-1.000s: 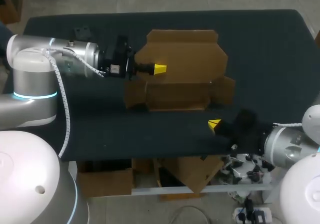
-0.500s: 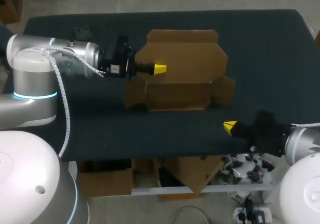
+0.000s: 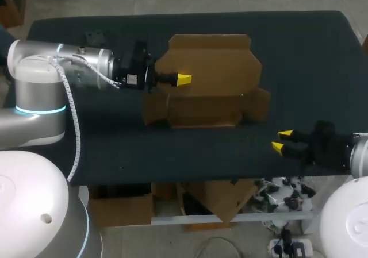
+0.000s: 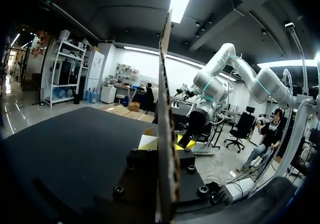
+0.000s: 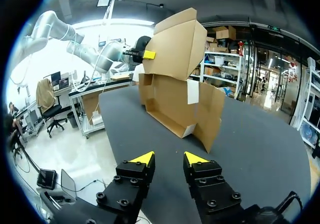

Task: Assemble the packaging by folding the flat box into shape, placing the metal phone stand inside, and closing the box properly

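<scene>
One half-folded brown box (image 3: 204,111), lid (image 3: 218,62) pinched by left end effector (image 3: 184,80), right end effector (image 3: 281,141) parted, empty

The brown cardboard box (image 3: 210,91) sits half-formed near the middle of the desk (image 3: 299,57). Its shallow tray (image 3: 204,113) rests open on the surface, with a side flap (image 3: 154,108) spread out at each end. The broad lid panel (image 3: 210,62), its corners cut off, stands raised from the tray's far wall, one edge pinched in the left gripper (image 3: 184,80).

head cam overhead on table (image 3: 299,45), left wrist cam hard against box (image 4: 167,174) panel edge-on, right wrist cam facing same box from farther off
</scene>
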Controlling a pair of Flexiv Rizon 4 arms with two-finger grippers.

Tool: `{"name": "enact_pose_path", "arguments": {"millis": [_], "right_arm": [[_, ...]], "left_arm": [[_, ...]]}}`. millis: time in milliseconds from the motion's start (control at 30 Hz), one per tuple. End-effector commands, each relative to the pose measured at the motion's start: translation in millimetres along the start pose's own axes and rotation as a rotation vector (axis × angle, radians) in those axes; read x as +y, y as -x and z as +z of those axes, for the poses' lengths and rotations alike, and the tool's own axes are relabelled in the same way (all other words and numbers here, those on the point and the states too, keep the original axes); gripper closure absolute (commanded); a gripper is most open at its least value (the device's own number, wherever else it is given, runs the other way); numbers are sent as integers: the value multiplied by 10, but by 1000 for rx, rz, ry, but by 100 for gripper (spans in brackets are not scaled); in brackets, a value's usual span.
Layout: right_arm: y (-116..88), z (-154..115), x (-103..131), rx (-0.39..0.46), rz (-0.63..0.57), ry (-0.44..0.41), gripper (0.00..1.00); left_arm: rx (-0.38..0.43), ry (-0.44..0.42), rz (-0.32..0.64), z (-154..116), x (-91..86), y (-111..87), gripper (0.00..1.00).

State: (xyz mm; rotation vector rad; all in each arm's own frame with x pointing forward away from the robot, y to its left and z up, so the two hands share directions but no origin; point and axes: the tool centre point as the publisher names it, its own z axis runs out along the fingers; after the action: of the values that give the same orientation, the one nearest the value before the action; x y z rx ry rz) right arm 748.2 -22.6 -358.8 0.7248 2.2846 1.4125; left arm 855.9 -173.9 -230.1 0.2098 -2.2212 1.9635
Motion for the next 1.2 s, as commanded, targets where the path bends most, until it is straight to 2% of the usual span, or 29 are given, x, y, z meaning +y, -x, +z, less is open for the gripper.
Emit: {"name": "enact_pose_path", "arguments": {"millis": [33, 367, 400, 467, 867, 1200], "right_arm": [[85, -70, 17, 24, -11, -8, 55], [340, -38, -60, 40, -29, -19, 50], [375, -32, -61, 42, -36, -19, 46], [437, -12, -56, 41, -40, -22, 44], [698, 290, 52, 70, -66, -47, 51], [847, 592, 131, 100, -65, -49, 50]], "left_arm": [[-1, 0, 0, 11, 47, 8, 100], [-1, 0, 0, 11, 47, 8, 100], [-1, 0, 0, 11, 47, 8, 100], [-1, 0, 0, 11, 47, 8, 100], [-1, 0, 0, 11, 47, 8, 100], [-1, 0, 0, 11, 47, 8, 100]]}}
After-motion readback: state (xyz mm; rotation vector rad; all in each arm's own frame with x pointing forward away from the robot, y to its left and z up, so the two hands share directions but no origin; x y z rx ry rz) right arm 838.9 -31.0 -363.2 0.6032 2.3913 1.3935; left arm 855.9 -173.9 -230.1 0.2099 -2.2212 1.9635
